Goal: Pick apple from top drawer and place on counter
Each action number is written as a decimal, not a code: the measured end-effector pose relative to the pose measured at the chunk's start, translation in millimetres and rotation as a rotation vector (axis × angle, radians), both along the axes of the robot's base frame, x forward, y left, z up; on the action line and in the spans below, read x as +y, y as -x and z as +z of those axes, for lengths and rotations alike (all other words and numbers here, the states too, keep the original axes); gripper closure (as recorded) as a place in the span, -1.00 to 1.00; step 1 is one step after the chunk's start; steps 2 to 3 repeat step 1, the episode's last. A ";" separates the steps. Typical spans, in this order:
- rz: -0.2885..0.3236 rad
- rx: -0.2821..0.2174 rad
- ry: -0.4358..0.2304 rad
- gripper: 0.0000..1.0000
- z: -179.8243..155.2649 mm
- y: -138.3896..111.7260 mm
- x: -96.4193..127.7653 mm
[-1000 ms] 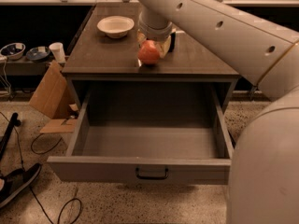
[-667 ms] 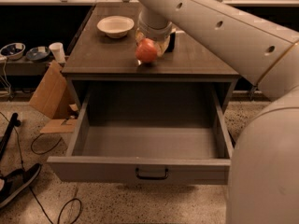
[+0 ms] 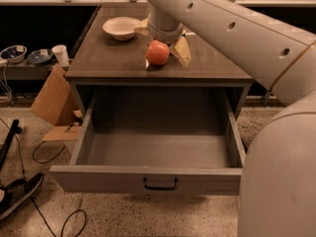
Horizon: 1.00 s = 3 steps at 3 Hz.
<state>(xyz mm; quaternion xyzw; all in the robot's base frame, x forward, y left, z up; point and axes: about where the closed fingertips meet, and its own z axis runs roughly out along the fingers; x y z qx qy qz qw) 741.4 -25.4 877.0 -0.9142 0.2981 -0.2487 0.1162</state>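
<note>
The red-orange apple [image 3: 157,52] sits near the front edge of the dark wood-grain counter [image 3: 108,58]. My gripper [image 3: 162,41] reaches down from the big white arm right over the apple. Its tan fingers [image 3: 180,50] are spread apart on either side of the apple, so the gripper is open. The top drawer [image 3: 98,179] is pulled fully out below the counter, its grey inside bare and its dark handle [image 3: 160,183] at the front centre.
A white bowl [image 3: 121,27] stands at the back left of the counter. My white arm and body fill the right side. A cardboard piece [image 3: 52,95], a cup [image 3: 61,55] and small bowls [image 3: 14,53] are at the left; cables lie on the speckled floor.
The fingers have spread apart from the apple, with the right finger now farther out. The apple has stayed at nearly the same spot on the counter.
</note>
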 end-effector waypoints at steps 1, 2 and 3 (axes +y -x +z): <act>0.000 0.000 0.000 -1.00 0.0 0.0 0.0; 0.000 0.000 0.000 -1.00 0.0 0.0 0.0; 0.000 0.000 0.000 -1.00 0.0 0.0 0.0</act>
